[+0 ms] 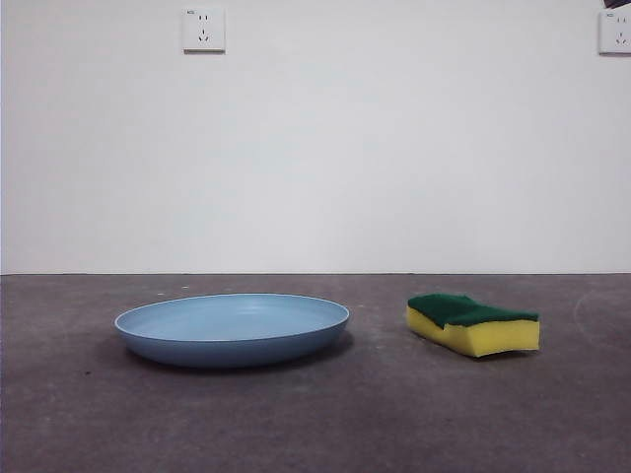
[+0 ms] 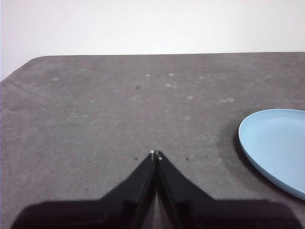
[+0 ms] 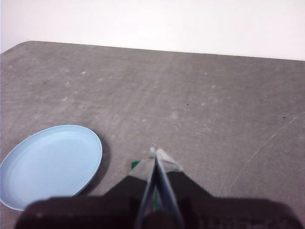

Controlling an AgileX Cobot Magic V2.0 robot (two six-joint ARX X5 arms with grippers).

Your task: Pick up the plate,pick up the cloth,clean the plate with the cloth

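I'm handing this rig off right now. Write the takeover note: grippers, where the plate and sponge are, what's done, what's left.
Left gripper: shut, empty, above bare table, plate off to one side of it.
Right gripper: shut, empty, above the table; a sliver of green shows just under its jaws, likely the sponge.
Plate: flat on the table, untouched.
Sponge: beside the plate, apart from it, green side up.
Done: nothing yet.
Left: lift the plate, pick up the sponge, wipe the plate.

A bare test room or lab: plain white wall [image 1: 315, 148] with two sockets [image 1: 203, 30], worn grey counter [image 1: 315, 414]
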